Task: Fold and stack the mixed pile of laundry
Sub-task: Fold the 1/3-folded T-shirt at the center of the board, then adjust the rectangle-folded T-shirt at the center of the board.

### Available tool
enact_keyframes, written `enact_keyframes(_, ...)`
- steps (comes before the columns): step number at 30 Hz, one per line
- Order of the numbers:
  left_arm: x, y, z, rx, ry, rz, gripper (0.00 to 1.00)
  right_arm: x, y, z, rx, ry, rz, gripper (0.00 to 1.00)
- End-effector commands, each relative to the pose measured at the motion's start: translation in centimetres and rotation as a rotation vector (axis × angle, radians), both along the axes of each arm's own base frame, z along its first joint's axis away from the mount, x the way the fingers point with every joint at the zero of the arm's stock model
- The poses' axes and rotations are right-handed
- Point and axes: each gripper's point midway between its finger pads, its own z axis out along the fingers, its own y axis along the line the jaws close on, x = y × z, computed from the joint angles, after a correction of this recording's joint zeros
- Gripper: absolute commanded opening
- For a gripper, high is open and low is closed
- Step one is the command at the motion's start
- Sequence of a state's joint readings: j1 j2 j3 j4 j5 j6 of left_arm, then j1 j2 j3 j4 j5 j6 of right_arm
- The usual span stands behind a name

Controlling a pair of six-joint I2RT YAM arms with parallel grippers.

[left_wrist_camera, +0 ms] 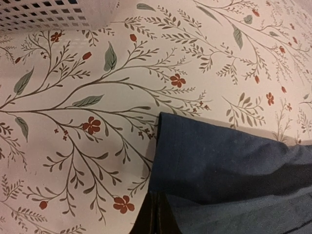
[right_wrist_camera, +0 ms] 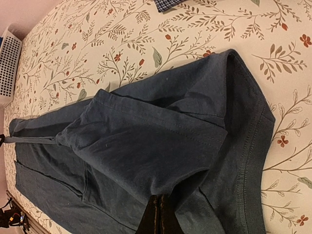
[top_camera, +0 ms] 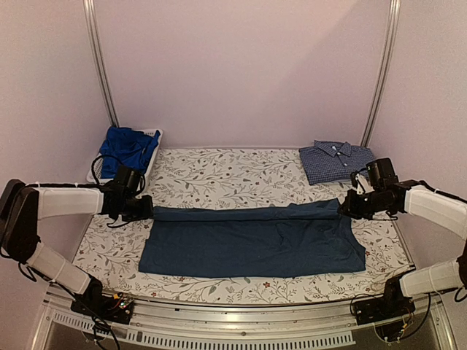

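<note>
A dark navy T-shirt (top_camera: 252, 244) lies spread across the middle of the table, its far edge lifted and stretched taut between both grippers. My left gripper (top_camera: 148, 209) is shut on the shirt's far left corner (left_wrist_camera: 195, 161); its dark fingertips (left_wrist_camera: 157, 217) pinch the fabric. My right gripper (top_camera: 344, 206) is shut on the far right edge, fingertips (right_wrist_camera: 158, 217) closed on a fold of the navy T-shirt (right_wrist_camera: 146, 146). A bright royal-blue garment (top_camera: 125, 148) lies in the basket at back left. A blue checked collared shirt (top_camera: 334, 160) sits folded at back right.
The white mesh basket (top_camera: 155, 138) stands at the table's back left corner, its wall also showing as the basket (left_wrist_camera: 48, 14) in the left wrist view. A floral cloth (top_camera: 226, 175) covers the table. Metal posts rise behind.
</note>
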State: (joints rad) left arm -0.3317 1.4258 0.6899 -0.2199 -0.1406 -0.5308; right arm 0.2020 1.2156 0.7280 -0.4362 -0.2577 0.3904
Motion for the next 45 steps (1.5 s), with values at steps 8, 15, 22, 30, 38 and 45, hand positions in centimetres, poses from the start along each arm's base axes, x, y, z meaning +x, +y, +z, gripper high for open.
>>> enact_keyframes(8,0.2,-0.7,-0.2,-0.003,0.042,-0.019,0.00,-1.9,0.3,-1.3,0.054,0.048,-0.033,0.00)
enact_keyframes(15,-0.1,-0.9,-0.3,0.003,0.053,-0.033,0.00,-2.5,0.1,-1.9,0.049,0.071,-0.048,0.00)
enact_keyframes(22,-0.8,-0.3,0.8,0.009,0.048,-0.016,0.22,-2.9,0.0,-1.6,0.052,0.093,-0.057,0.28)
enact_keyframes(30,1.2,-3.1,5.1,-0.083,-0.047,-0.128,0.39,0.4,-0.1,3.0,0.002,-0.062,-0.022,0.55)
enact_keyframes(38,3.2,-8.8,5.0,-0.154,-0.062,-0.300,0.44,5.8,0.6,1.4,-0.080,-0.044,0.046,0.55)
enact_keyframes(45,3.7,-12.2,4.3,-0.133,-0.039,-0.388,0.46,7.9,2.3,-1.7,-0.071,0.017,0.170,0.52)
